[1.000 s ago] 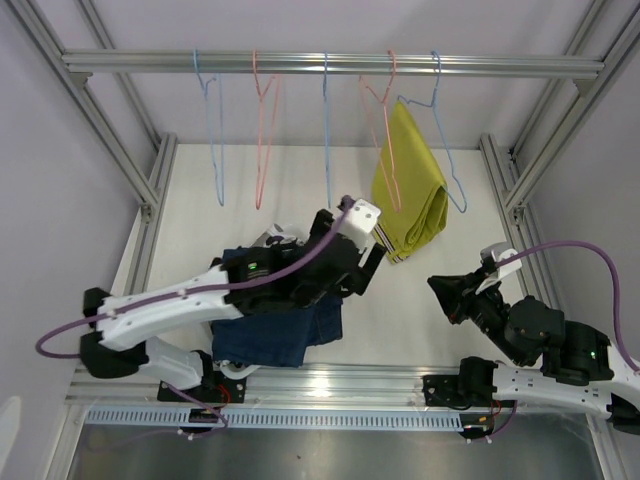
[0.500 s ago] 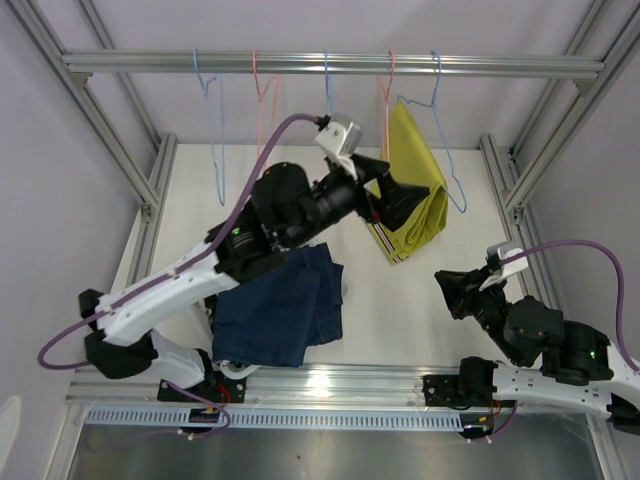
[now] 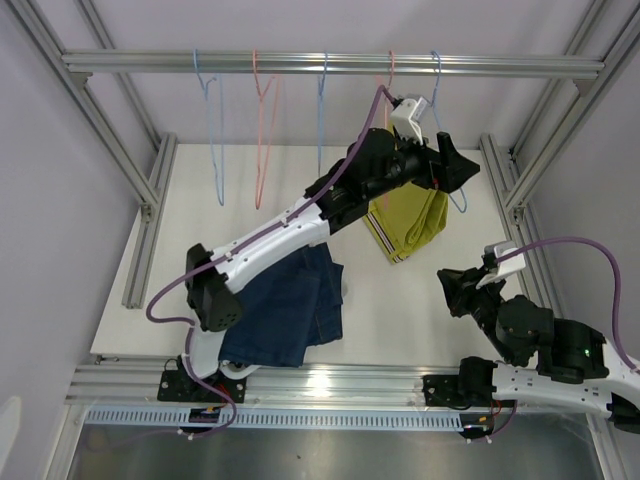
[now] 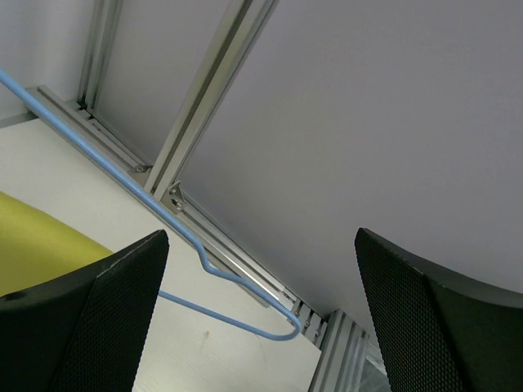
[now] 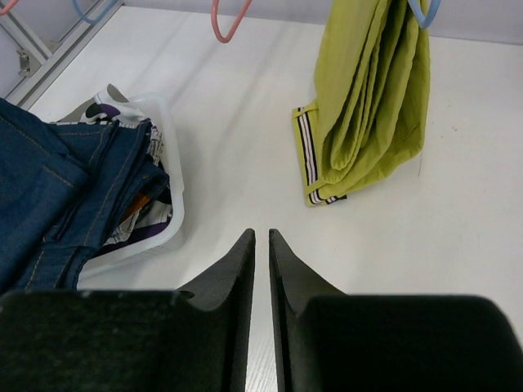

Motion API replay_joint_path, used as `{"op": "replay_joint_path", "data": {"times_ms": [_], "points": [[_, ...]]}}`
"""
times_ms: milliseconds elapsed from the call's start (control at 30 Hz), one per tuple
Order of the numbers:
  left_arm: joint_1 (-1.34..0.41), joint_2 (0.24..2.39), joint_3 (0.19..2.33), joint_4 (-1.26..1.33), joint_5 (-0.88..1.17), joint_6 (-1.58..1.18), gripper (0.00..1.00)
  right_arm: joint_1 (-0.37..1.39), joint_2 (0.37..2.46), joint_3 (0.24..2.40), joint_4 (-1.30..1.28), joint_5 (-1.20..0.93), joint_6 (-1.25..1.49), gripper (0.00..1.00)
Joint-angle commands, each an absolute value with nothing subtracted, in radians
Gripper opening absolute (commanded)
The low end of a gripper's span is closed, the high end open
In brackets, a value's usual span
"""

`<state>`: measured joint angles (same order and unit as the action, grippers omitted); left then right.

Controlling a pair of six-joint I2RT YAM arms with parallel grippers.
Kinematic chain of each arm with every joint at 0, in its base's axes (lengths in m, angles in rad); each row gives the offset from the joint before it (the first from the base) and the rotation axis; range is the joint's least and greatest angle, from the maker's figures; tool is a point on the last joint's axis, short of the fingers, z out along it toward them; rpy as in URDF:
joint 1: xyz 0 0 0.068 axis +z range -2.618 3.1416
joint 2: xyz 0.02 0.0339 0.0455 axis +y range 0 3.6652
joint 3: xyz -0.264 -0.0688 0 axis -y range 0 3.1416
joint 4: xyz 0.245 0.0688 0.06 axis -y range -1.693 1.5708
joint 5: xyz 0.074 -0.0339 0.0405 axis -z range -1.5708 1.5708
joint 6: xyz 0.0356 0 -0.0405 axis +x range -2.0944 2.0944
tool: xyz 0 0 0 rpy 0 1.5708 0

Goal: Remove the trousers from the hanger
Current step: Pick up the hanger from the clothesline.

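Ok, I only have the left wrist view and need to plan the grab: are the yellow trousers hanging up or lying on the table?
Observer: Hanging. The top view shows the yellow trousers folded, hanging under the rail, striped waistband lowest.
Operator: Where is the left gripper relative to them?
Observer: The left gripper, open, overlaps their upper part in the top view, pointing right, past them.
Operator: And the right one?
Observer: The right gripper hovers over the table, nearly closed, empty.
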<state>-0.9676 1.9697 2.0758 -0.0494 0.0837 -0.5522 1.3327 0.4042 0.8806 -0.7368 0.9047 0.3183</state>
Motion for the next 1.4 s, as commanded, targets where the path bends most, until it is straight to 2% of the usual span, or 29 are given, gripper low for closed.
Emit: {"op": "replay_joint_path", "data": {"times_ms": [0,433,567,800,1033,1133,1167,1200,1367], "points": [[-0.948,1.988,2.186,-0.035,0.101,-0.595,0.99,1.330,0.408,0.888,-0.738,0.950,0.347,0.16],[-0.868,2.124,2.227,-0.006,0.097,-0.620,0.99,1.322,0.425,0.879,-0.723,0.956,0.336,0.16],[-0.841,2.186,2.246,0.102,0.164,-0.684,0.99,1.309,0.436,0.873,-0.709,0.946,0.325,0.17],[-0.815,2.267,2.247,0.472,0.288,-0.890,0.99,1.267,0.474,0.862,-0.692,0.907,0.305,0.18],[-0.815,2.261,2.241,0.554,0.293,-0.971,0.99,1.244,0.489,0.861,-0.684,0.881,0.298,0.18],[-0.815,2.260,2.243,0.572,0.302,-0.997,0.87,1.236,0.485,0.859,-0.681,0.877,0.296,0.18],[-0.815,2.261,2.241,0.584,0.302,-1.018,0.74,1.235,0.483,0.859,-0.683,0.877,0.296,0.18],[-0.815,2.264,2.243,0.595,0.307,-1.029,0.67,1.235,0.482,0.859,-0.681,0.877,0.295,0.18],[-0.816,2.278,2.266,0.591,0.321,-1.060,0.41,1.229,0.482,0.859,-0.683,0.870,0.298,0.19]]}}
